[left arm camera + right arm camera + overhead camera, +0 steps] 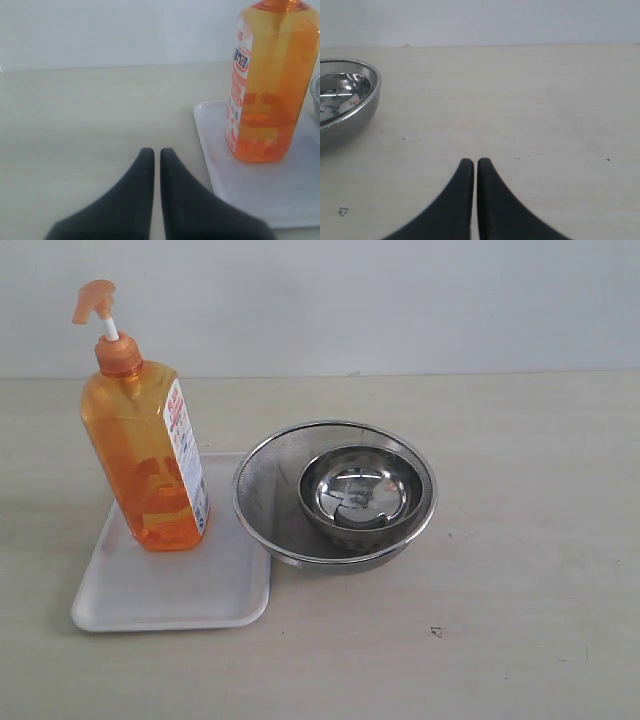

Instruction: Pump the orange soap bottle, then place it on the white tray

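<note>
Closest in: left tool (156, 150) and right tool (473, 161) pinched together, gripping nothing, low over bare worktop (75, 115). Ahead of the left tool, off to one side and apart: orange soap bottle (265, 90), upright on the white tray (260, 195). Looks like placement done; calls only for staying clear without nudging the bottle.

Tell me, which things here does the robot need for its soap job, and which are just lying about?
For the job: orange soap bottle, standing upright on the white tray.
Lying about: wire-mesh bowl next to the tray; smaller steel bowl sitting inside it.
</note>
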